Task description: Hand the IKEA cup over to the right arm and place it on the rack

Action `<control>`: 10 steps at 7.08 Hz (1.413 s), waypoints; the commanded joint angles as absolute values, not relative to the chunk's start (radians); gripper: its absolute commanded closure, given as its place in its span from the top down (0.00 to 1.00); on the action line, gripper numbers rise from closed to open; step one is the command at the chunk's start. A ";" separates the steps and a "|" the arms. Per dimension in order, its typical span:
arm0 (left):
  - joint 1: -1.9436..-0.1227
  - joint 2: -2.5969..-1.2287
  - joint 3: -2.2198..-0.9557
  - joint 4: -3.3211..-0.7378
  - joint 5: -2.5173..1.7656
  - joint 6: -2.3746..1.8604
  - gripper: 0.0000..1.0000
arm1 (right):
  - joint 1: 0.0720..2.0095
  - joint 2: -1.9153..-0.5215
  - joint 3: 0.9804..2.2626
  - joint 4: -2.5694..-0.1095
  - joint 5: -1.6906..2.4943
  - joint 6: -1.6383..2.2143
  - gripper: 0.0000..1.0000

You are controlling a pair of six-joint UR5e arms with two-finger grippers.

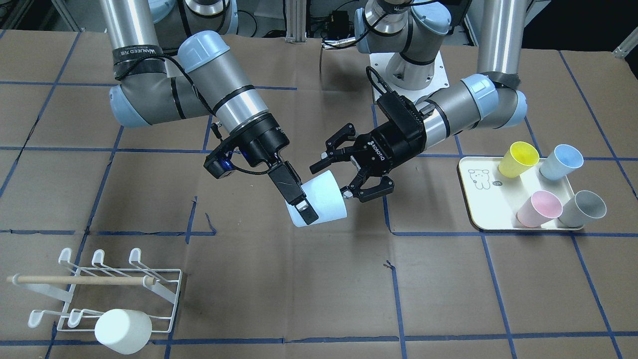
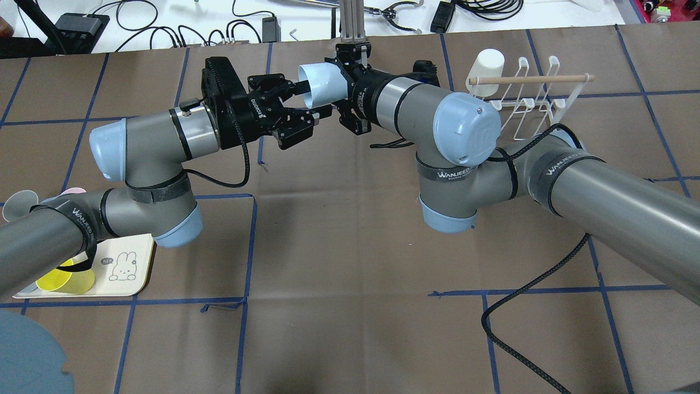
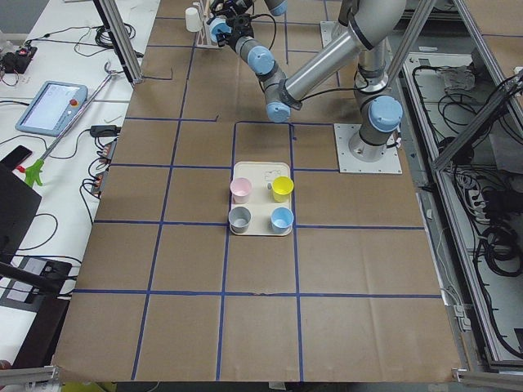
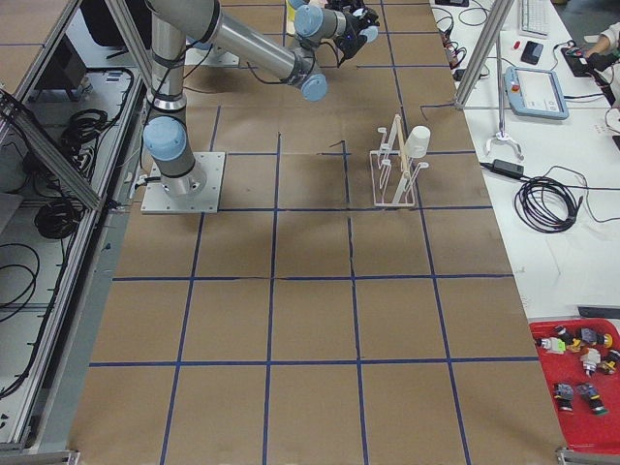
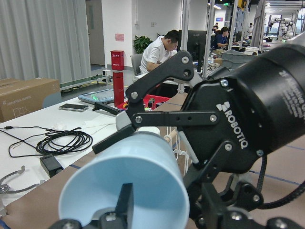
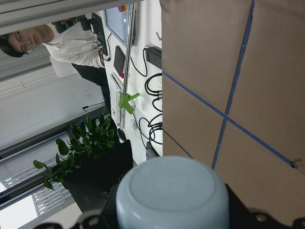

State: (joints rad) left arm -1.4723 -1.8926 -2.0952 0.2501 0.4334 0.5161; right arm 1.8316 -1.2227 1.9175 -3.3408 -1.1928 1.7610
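The pale blue IKEA cup (image 1: 326, 199) hangs sideways above the table's middle. My right gripper (image 1: 311, 205) is shut across its body, with the cup's base (image 6: 171, 195) facing the right wrist camera. The cup's mouth (image 5: 138, 176) faces my left gripper (image 1: 335, 178), which is open; one left finger (image 2: 295, 85) reaches into the mouth and the other is outside the rim. From overhead the cup (image 2: 322, 82) sits between the left gripper (image 2: 304, 101) and the right gripper (image 2: 334, 82). The white wire rack (image 1: 119, 284) with its wooden dowel stands on the right arm's side (image 2: 525, 98).
A white cup (image 1: 122, 331) hangs on a prong at one corner of the rack. A cream tray (image 1: 473, 199) on the left arm's side holds yellow, blue, pink and grey cups. A black cable (image 2: 525, 295) trails over the table under the right arm.
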 commanded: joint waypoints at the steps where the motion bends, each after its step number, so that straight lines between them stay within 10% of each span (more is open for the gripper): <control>1: -1.463 -1.879 -2.091 0.250 0.433 0.466 0.98 | 1.832 -1.223 1.917 -3.341 -1.192 1.761 0.41; 6: -1.313 -1.856 -2.094 0.247 0.434 0.411 0.99 | 1.798 -1.206 1.901 -3.339 -1.195 1.747 0.41; 10: -1.295 -1.884 -2.073 0.082 0.924 0.394 0.99 | 1.545 -1.224 1.885 -3.347 -1.125 1.066 0.19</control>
